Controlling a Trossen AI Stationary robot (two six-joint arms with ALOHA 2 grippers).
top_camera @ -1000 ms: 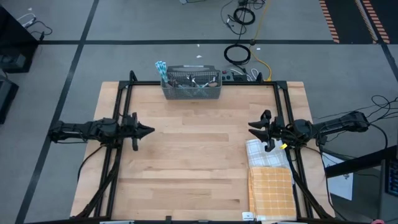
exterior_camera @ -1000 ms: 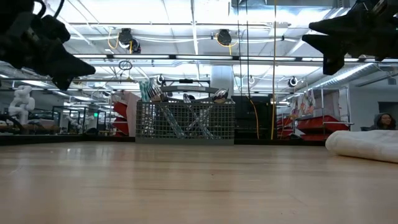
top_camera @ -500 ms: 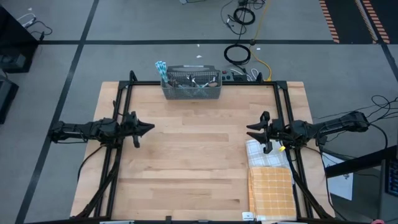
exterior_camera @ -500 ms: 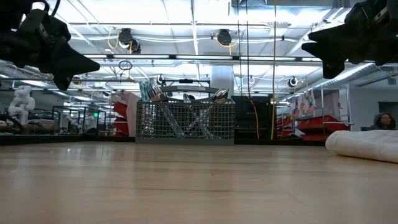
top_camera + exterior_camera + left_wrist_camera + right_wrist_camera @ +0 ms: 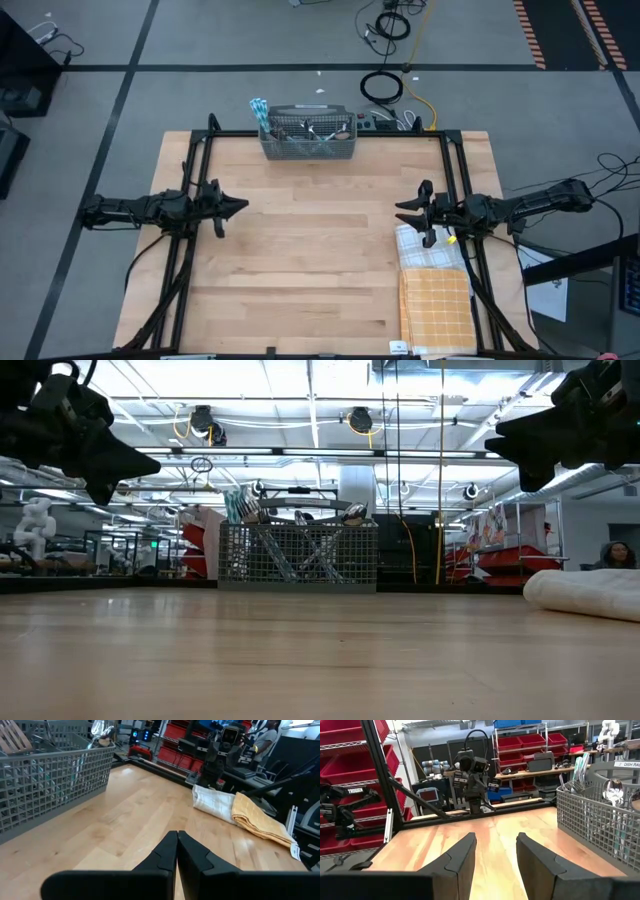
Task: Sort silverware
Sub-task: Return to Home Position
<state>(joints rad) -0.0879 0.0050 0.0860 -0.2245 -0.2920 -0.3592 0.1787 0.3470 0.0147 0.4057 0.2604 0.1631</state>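
Note:
The silverware (image 5: 308, 130) stands upright in a grey mesh basket (image 5: 308, 147) at the table's far edge, handles and spoon bowls sticking out above the rim (image 5: 296, 516); light blue handles (image 5: 259, 108) show at its left end. My left gripper (image 5: 240, 208) hovers shut above the table's left side, pointing toward the middle. My right gripper (image 5: 403, 209) hovers open above the right side, facing it; nothing lies between its fingers (image 5: 495, 851). The basket also shows in the left wrist view (image 5: 50, 775) and in the right wrist view (image 5: 600, 815).
A white cloth (image 5: 428, 250) and a folded orange checked towel (image 5: 437, 312) lie on the table's right near part, just under and before my right gripper. Black frame rails (image 5: 196, 160) run along both sides of the wooden table (image 5: 320, 270).
My right gripper has tipped slightly, its fingers now pointing more level across the table. My left gripper has barely moved. Both stay in place; the silverware and basket have kept still.

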